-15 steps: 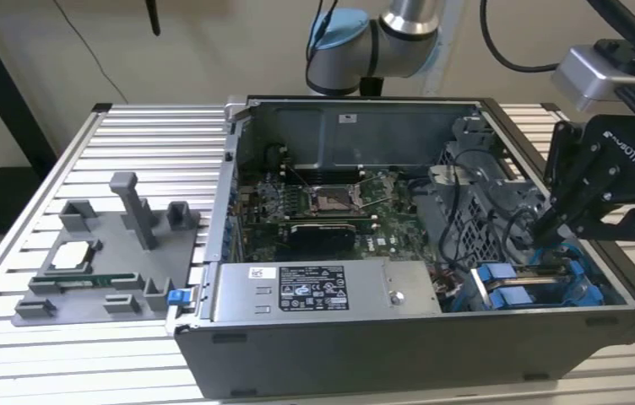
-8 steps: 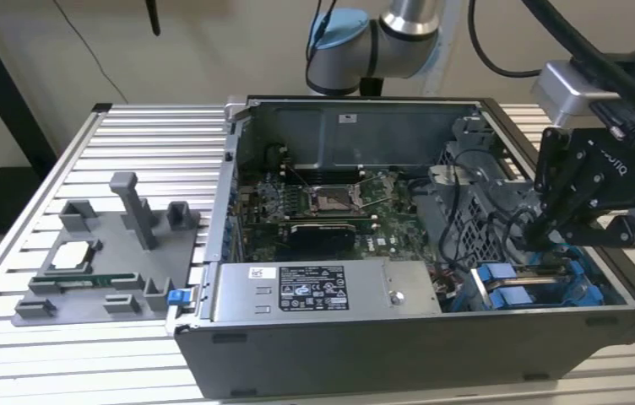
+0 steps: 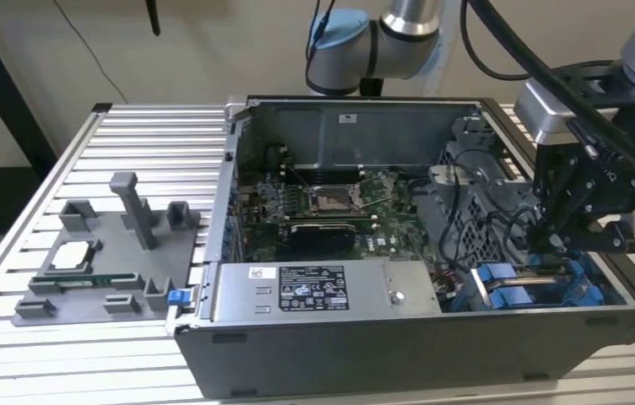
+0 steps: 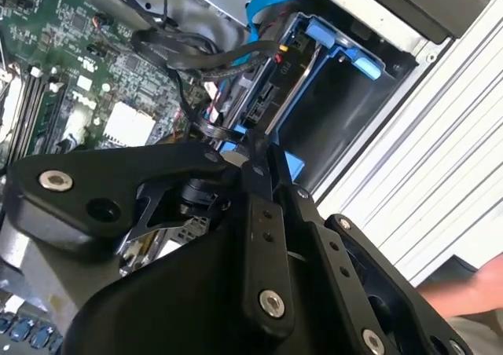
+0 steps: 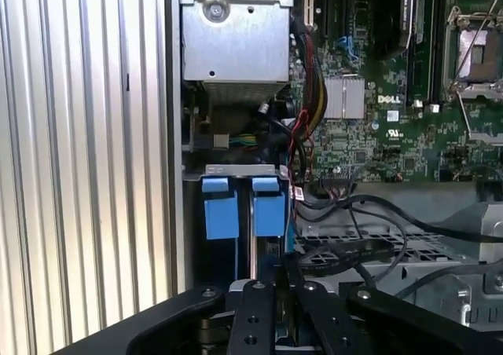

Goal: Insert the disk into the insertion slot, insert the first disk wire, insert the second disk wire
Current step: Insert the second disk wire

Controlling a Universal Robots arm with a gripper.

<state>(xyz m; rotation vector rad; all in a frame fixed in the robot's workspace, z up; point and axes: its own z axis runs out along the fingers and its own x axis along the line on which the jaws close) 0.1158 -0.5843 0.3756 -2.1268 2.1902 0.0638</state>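
The open computer case (image 3: 431, 253) lies on its side on the slatted metal surface (image 3: 126, 126), which leaves the board and bays open from above for the arm. The gripper (image 3: 550, 239) hangs low at the right of the exterior view, over the insertion slot (image 3: 537, 291) in the case's lower right corner. The blue carrier tabs (image 5: 236, 206) stand side by side in the bay, near the centre of the first wrist view; the disk (image 4: 271, 92) appears to sit upright in the slot, framed in blue, in the upper middle of the second wrist view. Black wires (image 4: 192, 56) loop just beside the disk's end, close to where they would plug in. The fingers (image 4: 255, 147) look drawn close together, seemingly pinching a wire end, though what they hold I cannot tell. A grey fixture tray (image 3: 104, 270) rests at lower left, well apart from the work.
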